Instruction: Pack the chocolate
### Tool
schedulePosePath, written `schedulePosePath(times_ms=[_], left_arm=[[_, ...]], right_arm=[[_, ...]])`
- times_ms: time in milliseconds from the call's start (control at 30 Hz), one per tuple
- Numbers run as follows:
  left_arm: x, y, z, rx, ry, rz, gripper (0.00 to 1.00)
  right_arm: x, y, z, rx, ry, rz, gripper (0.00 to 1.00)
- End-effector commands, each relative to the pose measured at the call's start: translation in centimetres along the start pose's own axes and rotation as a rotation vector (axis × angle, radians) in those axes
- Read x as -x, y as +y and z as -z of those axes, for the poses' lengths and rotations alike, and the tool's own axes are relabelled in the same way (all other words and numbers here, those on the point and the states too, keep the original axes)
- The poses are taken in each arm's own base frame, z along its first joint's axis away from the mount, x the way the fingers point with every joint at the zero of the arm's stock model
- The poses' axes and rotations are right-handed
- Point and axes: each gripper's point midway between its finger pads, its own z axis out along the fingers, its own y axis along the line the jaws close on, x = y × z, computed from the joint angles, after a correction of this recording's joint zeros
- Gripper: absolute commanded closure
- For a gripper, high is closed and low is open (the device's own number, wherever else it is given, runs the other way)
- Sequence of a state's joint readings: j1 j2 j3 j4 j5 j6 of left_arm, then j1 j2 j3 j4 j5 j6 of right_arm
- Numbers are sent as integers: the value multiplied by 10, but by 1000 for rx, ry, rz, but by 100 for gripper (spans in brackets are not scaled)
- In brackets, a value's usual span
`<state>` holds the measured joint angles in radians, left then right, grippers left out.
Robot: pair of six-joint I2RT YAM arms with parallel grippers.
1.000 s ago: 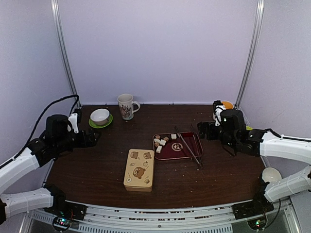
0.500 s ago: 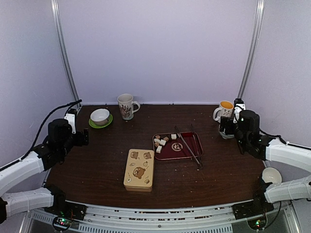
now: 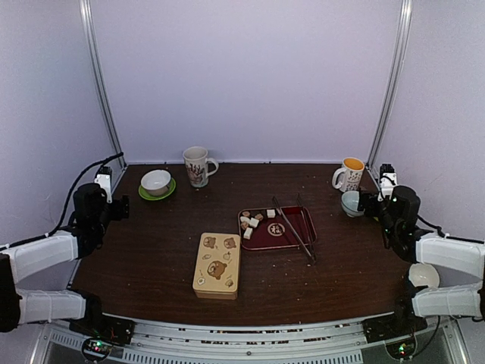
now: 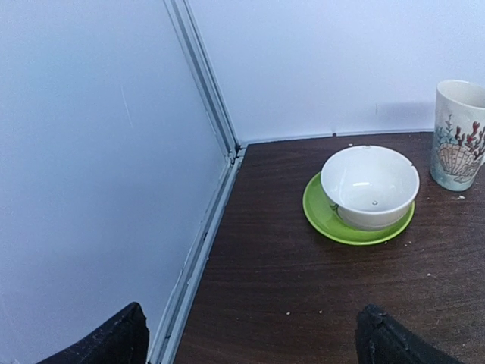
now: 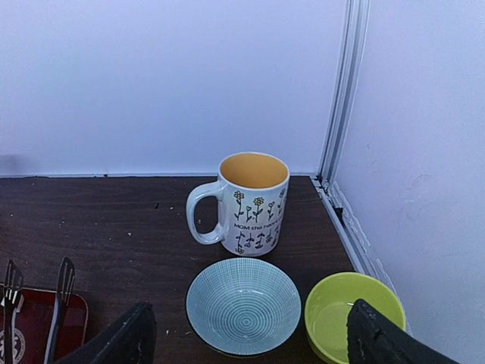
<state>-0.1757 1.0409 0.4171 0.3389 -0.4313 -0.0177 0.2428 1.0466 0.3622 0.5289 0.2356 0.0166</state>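
The fingers point(image 4: 117, 341) of the left gripper point(image 4: 254, 341) stand fully spread with nothing between them. The fingers point(image 5: 125, 337) of the right gripper point(image 5: 250, 337) are likewise parted and empty. The chocolate point(image 3: 252, 221) lies between the two grippers, well apart from both, on the end of the red tray point(image 3: 292, 236) nearer the left fingers. The pieces form a loose group with no clear long axis, and each is too small to show a heading. The tongs point(image 3: 294, 229) lie on the tray's side toward the right fingers.
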Motion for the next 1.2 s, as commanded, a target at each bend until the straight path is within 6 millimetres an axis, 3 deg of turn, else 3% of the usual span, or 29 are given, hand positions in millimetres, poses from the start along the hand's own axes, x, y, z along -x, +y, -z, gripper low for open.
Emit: schedulePosePath(times_ms=[0, 167, 267, 467, 733, 867, 1167], left_arm=[[-1, 2, -12, -26, -73, 15, 2], [-4, 10, -22, -47, -113, 58, 2], [2, 14, -23, -39, -164, 48, 2], [9, 7, -30, -87, -192, 25, 2], [-9, 11, -51, -88, -184, 52, 2], [-8, 10, -51, -90, -190, 52, 2], [-8, 10, -51, -89, -189, 51, 2]], right_arm=[[5, 0, -9, 30, -61, -13, 13], [-16, -6, -22, 38, -14, -32, 13], [-12, 3, -24, 87, -32, 47, 16], [-15, -19, -26, -19, -85, 23, 13], [-20, -31, -28, -18, -120, -38, 13], [-22, -32, -28, -22, -111, -40, 0], [-21, -33, -27, -27, -121, -34, 0]])
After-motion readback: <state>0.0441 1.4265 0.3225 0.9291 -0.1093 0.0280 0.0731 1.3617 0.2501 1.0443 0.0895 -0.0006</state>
